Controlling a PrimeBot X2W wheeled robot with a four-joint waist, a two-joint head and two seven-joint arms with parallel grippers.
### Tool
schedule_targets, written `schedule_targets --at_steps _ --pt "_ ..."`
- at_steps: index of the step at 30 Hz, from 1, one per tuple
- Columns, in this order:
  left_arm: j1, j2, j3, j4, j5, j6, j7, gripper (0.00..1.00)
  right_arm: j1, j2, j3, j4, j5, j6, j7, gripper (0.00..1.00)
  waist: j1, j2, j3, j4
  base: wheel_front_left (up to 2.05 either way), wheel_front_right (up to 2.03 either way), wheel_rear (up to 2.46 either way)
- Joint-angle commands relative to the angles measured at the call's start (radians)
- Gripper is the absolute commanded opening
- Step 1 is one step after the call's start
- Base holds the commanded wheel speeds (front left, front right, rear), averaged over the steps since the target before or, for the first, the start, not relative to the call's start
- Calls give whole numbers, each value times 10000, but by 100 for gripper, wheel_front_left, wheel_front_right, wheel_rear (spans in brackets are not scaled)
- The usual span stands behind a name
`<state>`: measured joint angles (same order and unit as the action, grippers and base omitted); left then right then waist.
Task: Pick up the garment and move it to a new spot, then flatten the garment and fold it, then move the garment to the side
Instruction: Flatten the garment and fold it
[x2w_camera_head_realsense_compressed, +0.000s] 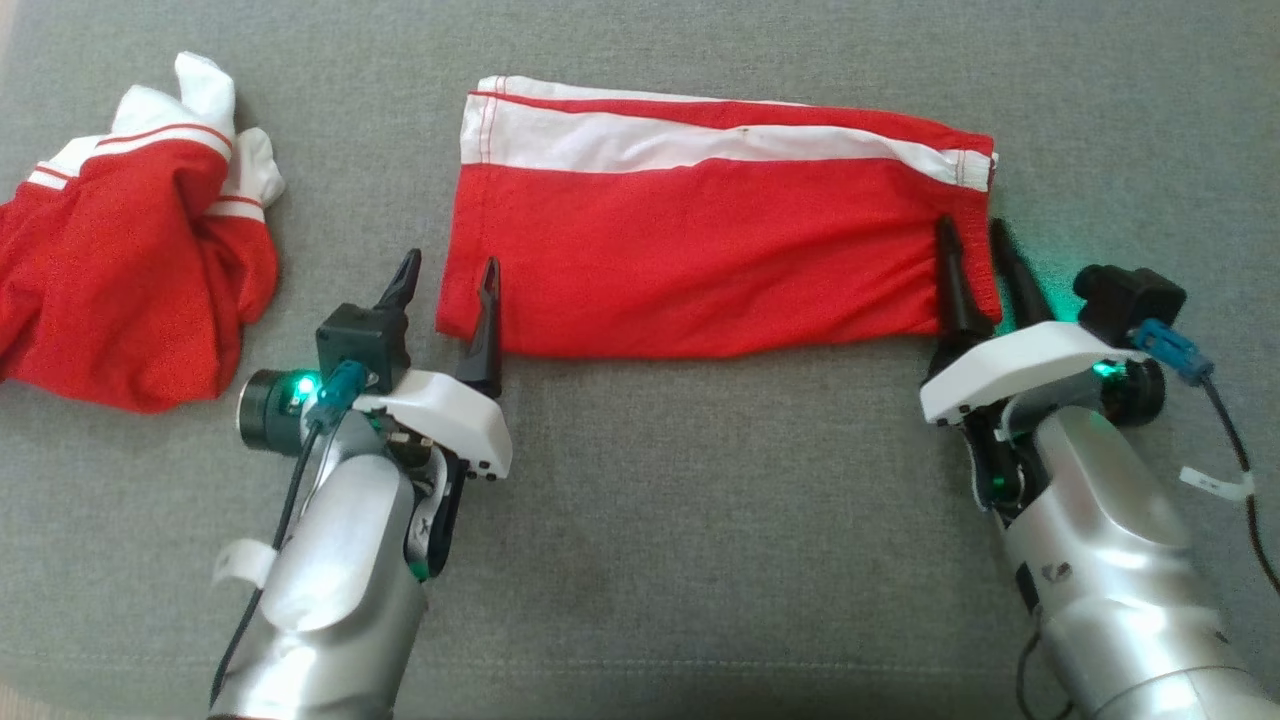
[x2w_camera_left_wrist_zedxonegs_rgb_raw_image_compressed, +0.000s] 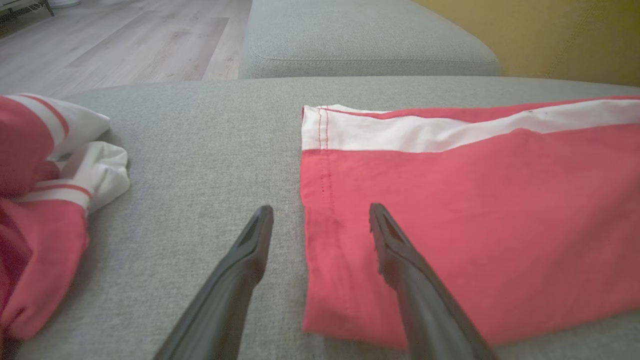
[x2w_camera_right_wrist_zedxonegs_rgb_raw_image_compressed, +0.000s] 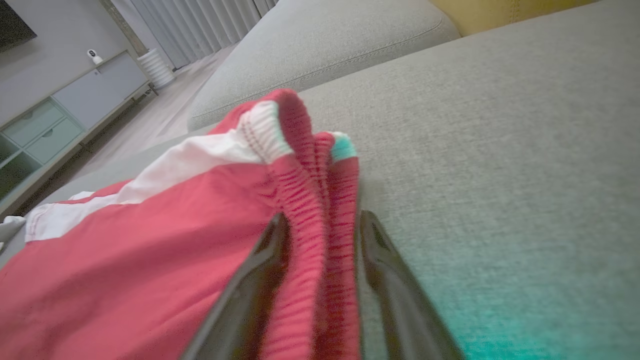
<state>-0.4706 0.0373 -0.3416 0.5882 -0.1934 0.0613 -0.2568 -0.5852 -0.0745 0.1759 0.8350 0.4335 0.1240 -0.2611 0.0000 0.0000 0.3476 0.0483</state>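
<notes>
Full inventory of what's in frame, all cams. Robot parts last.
folded garment: 1, red with white band, centre of sofa seat
crumpled garment: 1, red and white, to the robot's left on the seat
sofa: 1, grey, under both garments
floor: 1, pale wood, beyond the sofa
cabinet: 1, pale grey, by the far wall
left gripper: 1, dark fingers, open, straddling folded garment's left edge
right gripper: 1, dark fingers, either side of the waistband end; grip unclear

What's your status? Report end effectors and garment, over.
Left end effector open, straddling left edge of folded garment. Right end effector astride waistband, grip unconfirmed. Second crumpled garment lies left, apart.
</notes>
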Motion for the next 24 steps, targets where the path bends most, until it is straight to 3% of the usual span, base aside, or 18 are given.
schedule_targets --at_steps 1,13,19,24 --pt "20 132 270 -313 51 -31 -49 100 189 243 348 -13 206 67 -7 0 0 0 -3 2 0 0 0" --pt "668 130 224 -515 -83 29 -49 100 409 -72 -463 -1167 345 67 -7 0 0 0 -638 -49 0 0 0" --pt "967 130 -120 -595 -314 36 -49 100 179 -93 752 -2004 678 67 233 0 0 0 -999 307 0 0 0" --pt "1048 130 -776 -721 -545 125 -49 100 57 33 1704 -2610 1243 67 844 0 0 0 -1158 1234 0 0 0"
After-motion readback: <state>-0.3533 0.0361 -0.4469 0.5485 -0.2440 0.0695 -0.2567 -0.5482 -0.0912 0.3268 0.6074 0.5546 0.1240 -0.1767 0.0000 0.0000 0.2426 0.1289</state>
